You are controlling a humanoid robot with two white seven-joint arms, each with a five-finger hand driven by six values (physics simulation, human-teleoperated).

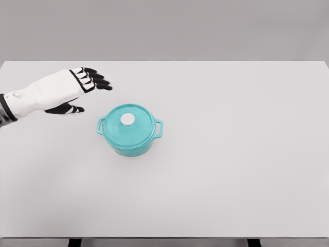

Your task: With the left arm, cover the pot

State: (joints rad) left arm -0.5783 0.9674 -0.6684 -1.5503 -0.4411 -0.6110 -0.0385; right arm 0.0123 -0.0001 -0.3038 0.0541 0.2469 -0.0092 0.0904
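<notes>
A teal pot point(129, 139) with two side handles stands on the white table point(231, 154), left of the middle. Its teal lid point(128, 123) with a white round knob point(127, 119) sits flat on the pot, covering it. My left hand point(85, 90) hovers up and to the left of the pot, apart from it, fingers spread and holding nothing. Its black fingertips point(103, 82) point right, the thumb lower at the left. The right arm is out of view.
The table's far edge runs across the top and the near edge along the bottom, with dark table legs point(74, 242) showing below it.
</notes>
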